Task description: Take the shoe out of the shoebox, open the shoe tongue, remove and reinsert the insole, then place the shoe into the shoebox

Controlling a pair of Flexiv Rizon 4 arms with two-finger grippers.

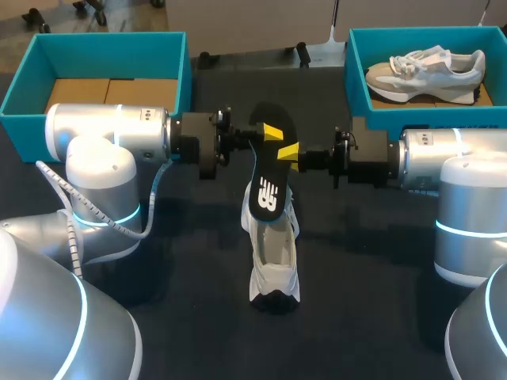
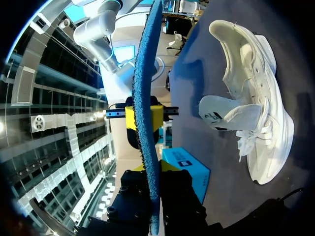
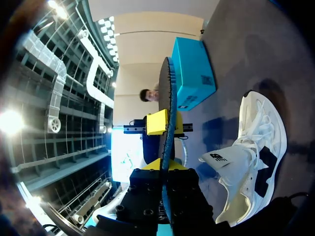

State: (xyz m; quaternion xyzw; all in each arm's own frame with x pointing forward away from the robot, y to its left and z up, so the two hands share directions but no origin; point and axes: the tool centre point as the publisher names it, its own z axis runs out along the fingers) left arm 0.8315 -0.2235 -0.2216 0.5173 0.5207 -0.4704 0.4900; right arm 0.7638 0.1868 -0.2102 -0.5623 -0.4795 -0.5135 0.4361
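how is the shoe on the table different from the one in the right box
The shoe on the table is mostly white; the shoe in the right box is beige and white. The table shoe points its toe at the far edge, the boxed one lies across its teal box. The table shoe's tongue is open with the black insole held over it; the boxed shoe looks laced shut. Both are sneakers, the boxed one on its side.

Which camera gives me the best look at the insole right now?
The head view: the insole shows its broad black face there, upright over the shoe. Both wrist views catch it only edge-on, as a thin strip.
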